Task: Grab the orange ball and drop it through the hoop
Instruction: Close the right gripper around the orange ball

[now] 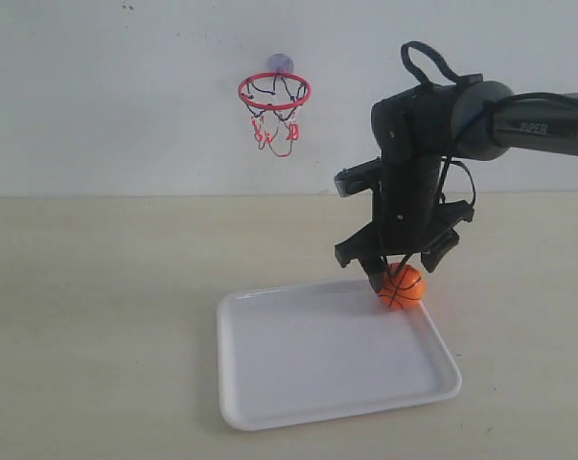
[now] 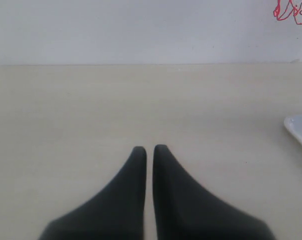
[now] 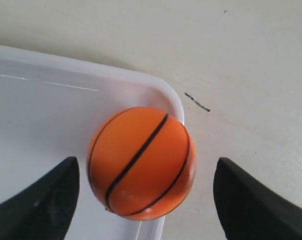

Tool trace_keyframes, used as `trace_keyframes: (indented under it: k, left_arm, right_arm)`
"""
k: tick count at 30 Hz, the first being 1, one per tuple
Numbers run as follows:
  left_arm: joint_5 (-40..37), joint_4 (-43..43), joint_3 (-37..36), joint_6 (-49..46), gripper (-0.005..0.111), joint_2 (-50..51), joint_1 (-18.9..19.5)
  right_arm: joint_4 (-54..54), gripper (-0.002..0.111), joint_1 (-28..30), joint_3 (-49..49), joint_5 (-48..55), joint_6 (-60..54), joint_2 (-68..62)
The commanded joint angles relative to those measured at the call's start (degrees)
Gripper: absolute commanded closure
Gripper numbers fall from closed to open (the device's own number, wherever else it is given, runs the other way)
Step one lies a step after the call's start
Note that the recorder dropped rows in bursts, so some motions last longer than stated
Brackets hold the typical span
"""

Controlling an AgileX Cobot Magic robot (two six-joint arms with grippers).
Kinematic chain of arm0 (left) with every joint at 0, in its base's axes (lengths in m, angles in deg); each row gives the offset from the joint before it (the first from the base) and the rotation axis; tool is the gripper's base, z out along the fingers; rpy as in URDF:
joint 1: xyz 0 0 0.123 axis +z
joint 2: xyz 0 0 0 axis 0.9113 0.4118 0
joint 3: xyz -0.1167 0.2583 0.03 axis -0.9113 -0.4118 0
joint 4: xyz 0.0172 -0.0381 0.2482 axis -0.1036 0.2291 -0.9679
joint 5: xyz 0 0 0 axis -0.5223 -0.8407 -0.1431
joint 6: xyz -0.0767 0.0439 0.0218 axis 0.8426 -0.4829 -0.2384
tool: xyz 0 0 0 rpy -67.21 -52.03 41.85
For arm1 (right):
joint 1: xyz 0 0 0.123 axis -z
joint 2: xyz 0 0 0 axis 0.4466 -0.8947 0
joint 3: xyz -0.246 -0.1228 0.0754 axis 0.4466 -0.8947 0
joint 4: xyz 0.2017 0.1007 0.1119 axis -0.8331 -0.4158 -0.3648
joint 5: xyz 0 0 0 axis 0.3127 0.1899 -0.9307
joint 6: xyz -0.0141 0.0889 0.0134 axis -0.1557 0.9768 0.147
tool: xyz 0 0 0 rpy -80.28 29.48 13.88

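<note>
Beige tabletop (image 1: 97,316), white wall (image 1: 106,96); right pincer (image 1: 404,273) wide around orange ball (image 1: 402,286); left pincer (image 2: 149,150) narrow.

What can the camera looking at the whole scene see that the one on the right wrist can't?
Only the exterior view shows the hoop up on the wall, the whole white tray and the arm. Only the right wrist view shows the open gaps between the fingers and the orange ball, plus a dark mark on the table. Both show that ball in the tray's corner, with the right gripper open around it.
</note>
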Motion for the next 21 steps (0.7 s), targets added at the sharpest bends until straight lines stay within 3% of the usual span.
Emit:
trace_keyframes:
  k: [1, 7, 21]
  left_arm:
    - [0.4, 0.7, -0.2, 0.3, 0.103, -0.1, 0.2]
    - [0.4, 0.7, -0.2, 0.3, 0.103, -0.1, 0.2]
    - [0.4, 0.7, -0.2, 0.3, 0.103, -0.1, 0.2]
  right_arm:
    - [-0.5, 0.038, 0.1, 0.2, -0.5, 0.5, -0.1]
    - [-1.8, 0.041, 0.1, 0.2, -0.9, 0.0, -0.1]
    - [-1.8, 0.090, 0.1, 0.2, 0.4, 0.6, -0.1]
